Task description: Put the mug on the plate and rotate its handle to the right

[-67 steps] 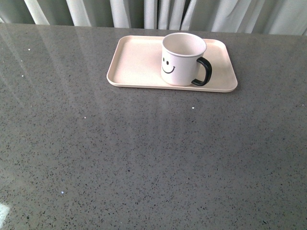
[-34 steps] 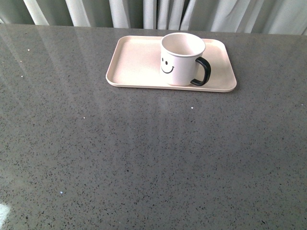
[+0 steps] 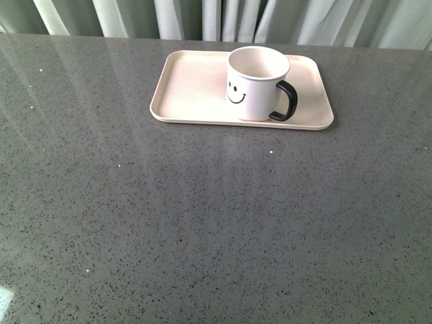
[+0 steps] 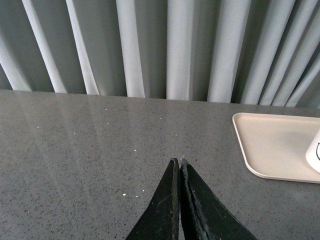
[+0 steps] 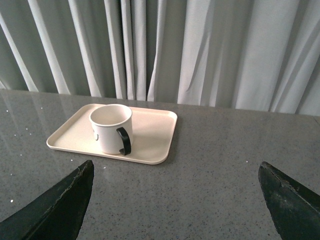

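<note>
Standing upright on the right half of the pale pink plate [image 3: 189, 88], the white smiley-face mug [image 3: 255, 82] points its black handle [image 3: 286, 101] to the robot's right and slightly back toward the robot. The right gripper [image 5: 175, 167], spread wide and empty, faces the mug from well back across the grey table [image 3: 202, 223]. The left gripper [image 4: 179, 165], pinched closed on nothing, hangs off the plate's left side, so the right arm looks better placed to reach the handle.

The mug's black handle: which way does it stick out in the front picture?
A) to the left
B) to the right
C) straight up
B: in the front view the handle sticks out from the right side of the mug, which stands on the plate.
</note>
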{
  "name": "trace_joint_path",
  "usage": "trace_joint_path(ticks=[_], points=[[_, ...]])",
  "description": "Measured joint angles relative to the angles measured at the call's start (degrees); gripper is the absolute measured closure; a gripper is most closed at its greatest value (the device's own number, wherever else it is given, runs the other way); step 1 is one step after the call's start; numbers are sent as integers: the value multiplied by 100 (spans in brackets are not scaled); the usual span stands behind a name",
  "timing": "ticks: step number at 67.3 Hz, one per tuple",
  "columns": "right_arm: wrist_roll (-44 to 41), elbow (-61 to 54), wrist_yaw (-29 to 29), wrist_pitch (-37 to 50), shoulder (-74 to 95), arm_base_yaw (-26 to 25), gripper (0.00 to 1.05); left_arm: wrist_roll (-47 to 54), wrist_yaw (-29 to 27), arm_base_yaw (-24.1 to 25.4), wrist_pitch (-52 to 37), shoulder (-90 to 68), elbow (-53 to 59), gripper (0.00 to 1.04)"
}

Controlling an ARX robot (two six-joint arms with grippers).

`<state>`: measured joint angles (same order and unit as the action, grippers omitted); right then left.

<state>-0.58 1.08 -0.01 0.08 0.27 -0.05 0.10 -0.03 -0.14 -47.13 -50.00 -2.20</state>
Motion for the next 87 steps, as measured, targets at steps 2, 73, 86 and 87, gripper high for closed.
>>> trace_joint_path(ticks=[2,73,86,87], points=[[0,0,0,0,0,0,9,0,2,0,114,146,20,103],[0,0,0,0,0,0,9,0,4,0,3346,3639,144,103],[0,0,0,0,0,0,9,0,4,0,3628,3912,144,103],[0,0,0,0,0,0,9,0,4,0,3641,3930,144,103]])
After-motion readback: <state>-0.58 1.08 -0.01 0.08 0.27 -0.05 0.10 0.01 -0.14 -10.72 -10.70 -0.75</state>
